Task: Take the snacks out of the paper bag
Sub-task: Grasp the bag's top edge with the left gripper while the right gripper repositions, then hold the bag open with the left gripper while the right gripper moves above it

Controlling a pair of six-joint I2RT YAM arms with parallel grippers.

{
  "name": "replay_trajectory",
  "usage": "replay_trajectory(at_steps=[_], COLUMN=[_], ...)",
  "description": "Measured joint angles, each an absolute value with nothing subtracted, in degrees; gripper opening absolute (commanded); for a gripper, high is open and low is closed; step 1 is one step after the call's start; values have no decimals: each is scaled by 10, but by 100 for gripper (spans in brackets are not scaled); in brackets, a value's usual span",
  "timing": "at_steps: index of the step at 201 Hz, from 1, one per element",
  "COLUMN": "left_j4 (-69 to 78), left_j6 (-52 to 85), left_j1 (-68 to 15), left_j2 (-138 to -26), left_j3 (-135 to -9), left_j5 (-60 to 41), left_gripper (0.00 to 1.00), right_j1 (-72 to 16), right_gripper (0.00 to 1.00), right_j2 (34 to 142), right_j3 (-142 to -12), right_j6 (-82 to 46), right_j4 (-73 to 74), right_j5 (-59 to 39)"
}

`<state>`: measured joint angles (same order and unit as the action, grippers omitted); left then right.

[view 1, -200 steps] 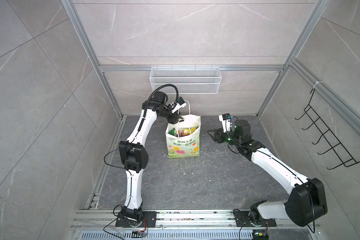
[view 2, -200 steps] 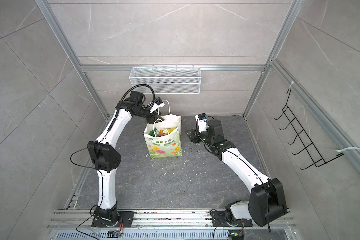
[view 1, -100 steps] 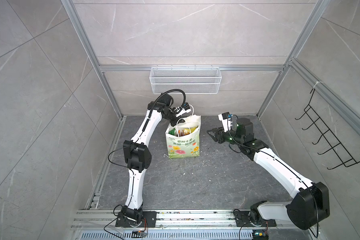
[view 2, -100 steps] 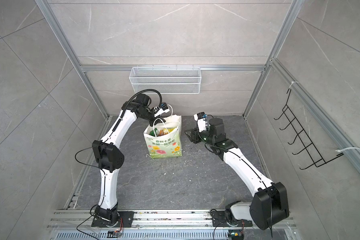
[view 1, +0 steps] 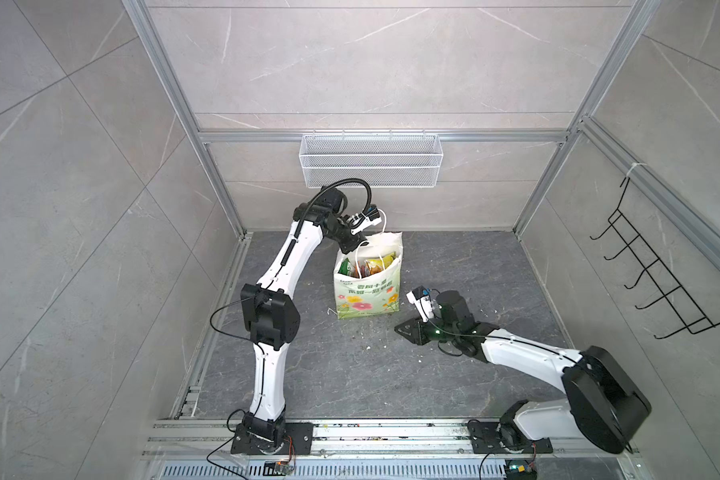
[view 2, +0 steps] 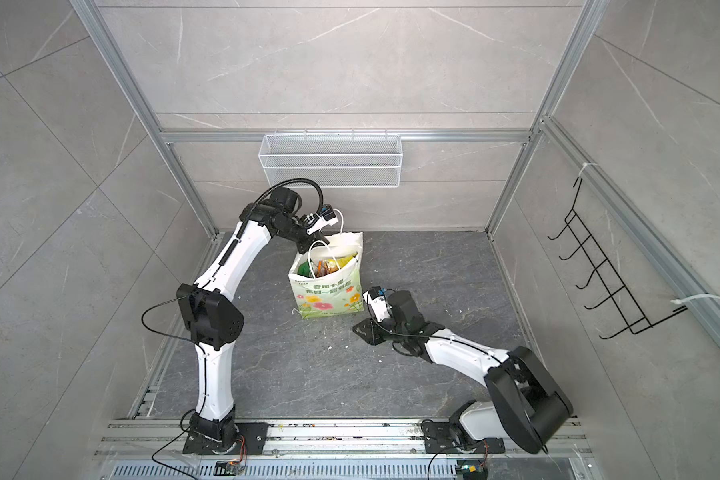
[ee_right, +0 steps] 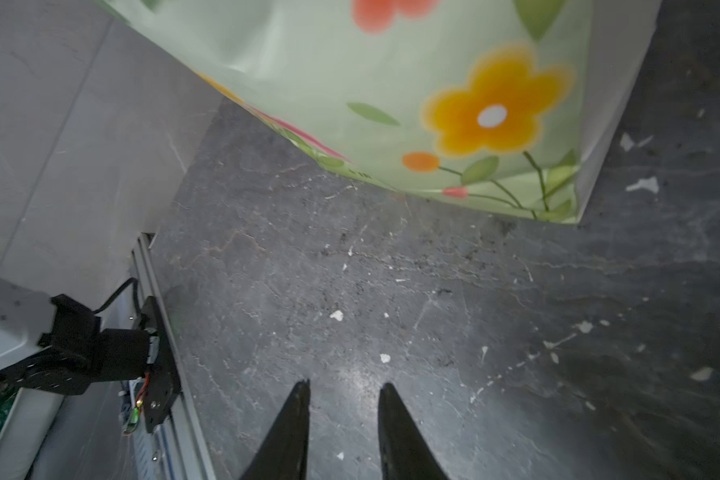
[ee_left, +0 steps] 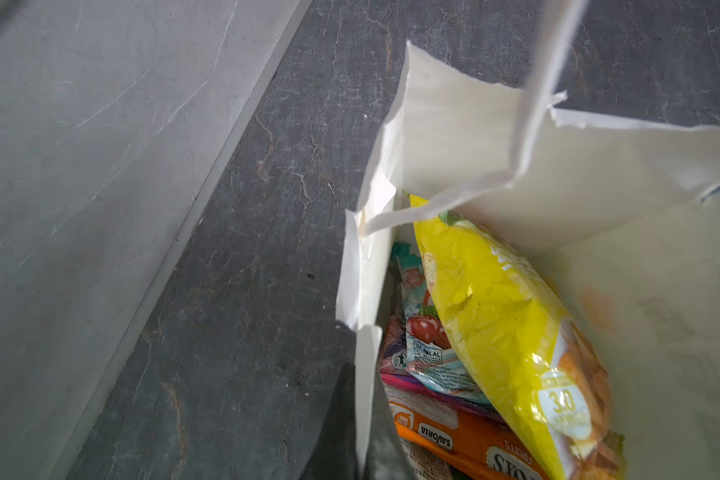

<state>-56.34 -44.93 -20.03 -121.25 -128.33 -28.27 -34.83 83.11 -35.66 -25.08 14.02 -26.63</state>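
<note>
- The floor [view 1: 350,374] [view 2: 308,374] is dark grey stone-look slab with pale veins. It is matt and scuffed, and grey wall panels enclose it on three sides.
- The paper bag [view 1: 368,297] [view 2: 329,297] stands upright on it toward the back, about midway between the side walls, with its flowered face [ee_right: 391,83] to the front.
- White scraps [ee_right: 336,316] [view 1: 366,330] – small crumbs and flakes – lie scattered over the floor in front of the bag and to its right, thickest near the bag's base.
- An aluminium rail [view 1: 391,432] runs along the front edge.
</note>
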Motion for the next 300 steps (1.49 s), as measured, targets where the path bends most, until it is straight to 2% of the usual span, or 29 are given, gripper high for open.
replay_trajectory(at_steps=[35, 110, 187, 214, 242, 272, 300], left_j4=[-559, -556, -507, -488, -461, -425, -396], left_j6=[-444, -444, -443, -435, -422, -408, -398], left_j1=[-212, -226, -235, -253, -271, -280, -291], left_j2=[-1159, -1117, -1074, -1047, -1020, -1004, -985], left_j3=[-1224, -1193, -1123, -1087, -1048, -1011, -979], left_j5=[-268, -223, -178, -174, -174, -168, -157], left_gripper=[0, 0, 0, 0, 0, 0, 0], right_j1=[-360, -360, -359, -341, -320, -307, -270], right_gripper=[31, 30, 33, 36, 40, 38, 37], right_j2=[940, 1076, 1129, 1062, 906, 722, 628], right_j3=[-368, -464, -503, -455, -426, -432, -487], right_j6=[-304, -345, -348, -329, -260, -167, -102], right_j4=[269, 390, 436, 409, 300, 164, 37], right_j5=[-212, -141, -118, -113, -95, -67, -58])
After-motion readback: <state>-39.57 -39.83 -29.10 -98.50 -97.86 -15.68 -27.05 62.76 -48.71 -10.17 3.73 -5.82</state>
